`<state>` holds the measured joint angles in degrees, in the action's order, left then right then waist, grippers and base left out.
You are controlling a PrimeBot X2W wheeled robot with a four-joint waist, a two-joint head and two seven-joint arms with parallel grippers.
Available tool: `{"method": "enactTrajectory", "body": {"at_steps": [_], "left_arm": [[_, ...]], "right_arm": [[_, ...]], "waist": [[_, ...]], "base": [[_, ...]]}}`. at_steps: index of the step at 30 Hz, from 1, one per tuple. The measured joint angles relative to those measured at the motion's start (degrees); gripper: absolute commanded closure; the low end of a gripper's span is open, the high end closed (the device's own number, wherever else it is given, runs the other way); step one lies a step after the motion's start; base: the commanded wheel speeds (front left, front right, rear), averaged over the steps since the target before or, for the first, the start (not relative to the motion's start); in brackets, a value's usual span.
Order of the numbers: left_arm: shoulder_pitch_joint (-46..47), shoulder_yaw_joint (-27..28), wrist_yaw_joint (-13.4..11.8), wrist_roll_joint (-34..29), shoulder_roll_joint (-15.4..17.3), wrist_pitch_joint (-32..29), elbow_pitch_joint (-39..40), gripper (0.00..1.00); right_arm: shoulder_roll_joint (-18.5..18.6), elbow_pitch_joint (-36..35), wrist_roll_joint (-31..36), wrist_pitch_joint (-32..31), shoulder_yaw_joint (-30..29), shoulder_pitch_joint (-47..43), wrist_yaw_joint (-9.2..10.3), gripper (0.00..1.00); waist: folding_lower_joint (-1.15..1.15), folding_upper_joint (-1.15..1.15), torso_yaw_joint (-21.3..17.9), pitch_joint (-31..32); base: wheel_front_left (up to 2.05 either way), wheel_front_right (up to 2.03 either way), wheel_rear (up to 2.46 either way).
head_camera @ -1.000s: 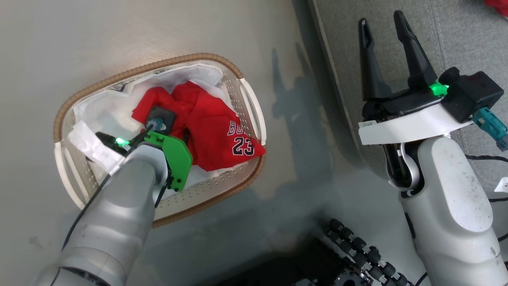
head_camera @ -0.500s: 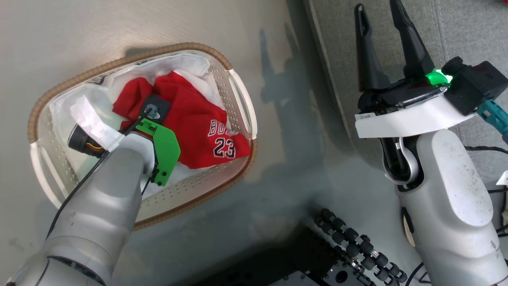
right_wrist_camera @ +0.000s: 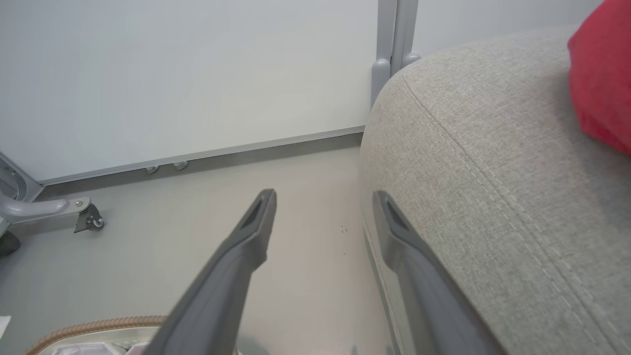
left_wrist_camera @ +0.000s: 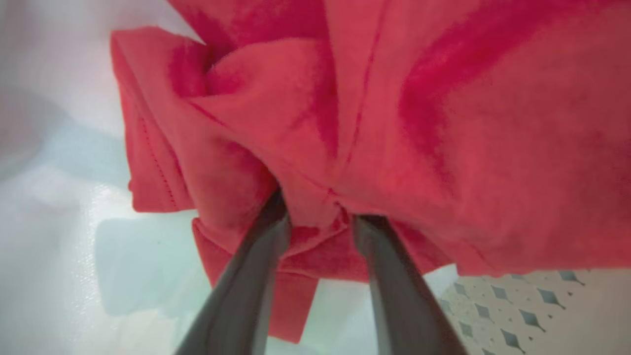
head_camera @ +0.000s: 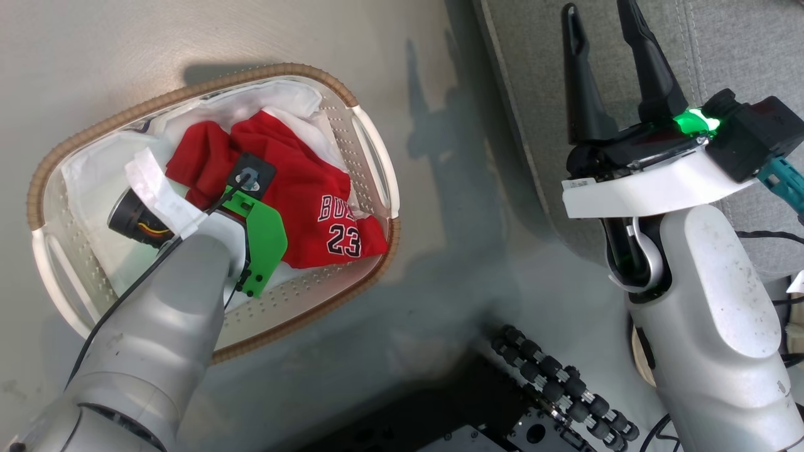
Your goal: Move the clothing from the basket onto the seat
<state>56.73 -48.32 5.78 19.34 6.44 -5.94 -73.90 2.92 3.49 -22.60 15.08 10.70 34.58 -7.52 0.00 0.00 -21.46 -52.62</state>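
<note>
Inside the basket (head_camera: 188, 95), on its white liner (head_camera: 94, 179), the clothing (head_camera: 314, 182) lies crumpled with the number 23 facing up. Left gripper (left_wrist_camera: 315, 209) reaches down into it, fingers drawn close, pinching a red fold between them. Right gripper (head_camera: 597, 12) hangs at the edge of the seat (head_camera: 728, 50), fingers spread, holding nothing. Right wrist view: another red piece (right_wrist_camera: 601, 74) lies on the seat.

You've got a smooth pale-grey floor (head_camera: 94, 50) under everything. The basket (head_camera: 301, 298) sits right on it at your left, and the seat (head_camera: 540, 63) stands at your right, with bare floor between them. A grey castor foot (right_wrist_camera: 84, 212) rests by the wall.
</note>
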Motion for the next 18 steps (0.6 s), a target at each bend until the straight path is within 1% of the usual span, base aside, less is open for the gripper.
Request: {"method": "enactTrajectory", "body": {"at_steps": [7, 12, 18], "left_arm": [[-0.99, 0.14, 0.14, 1.1, 0.07, 0.62, -0.03, 1.0], [-2.24, 0.36, 0.34, 2.13, -0.59, 3.12, -0.05, 1.0], [-4.85, 0.0, 0.89, 3.04, -2.15, 7.12, 0.25, 1.0]], "right_arm": [[-0.01, 0.38, -0.08, 0.0, -0.51, -0.07, 0.0, 0.0], [-0.01, 1.21, -0.05, 0.0, -0.66, -0.62, 0.0, 0.0], [-0.03, 2.69, 0.69, 0.0, -0.67, -2.24, 0.0, 0.0]], "waist": [[0.0, 0.0, 0.18, 1.23], [0.0, 0.0, 0.29, 3.04], [0.0, 0.0, 0.73, 6.61]], "base": [[0.0, 0.0, 0.0], [0.0, 0.0, 0.0], [0.0, 0.0, 0.0]]}}
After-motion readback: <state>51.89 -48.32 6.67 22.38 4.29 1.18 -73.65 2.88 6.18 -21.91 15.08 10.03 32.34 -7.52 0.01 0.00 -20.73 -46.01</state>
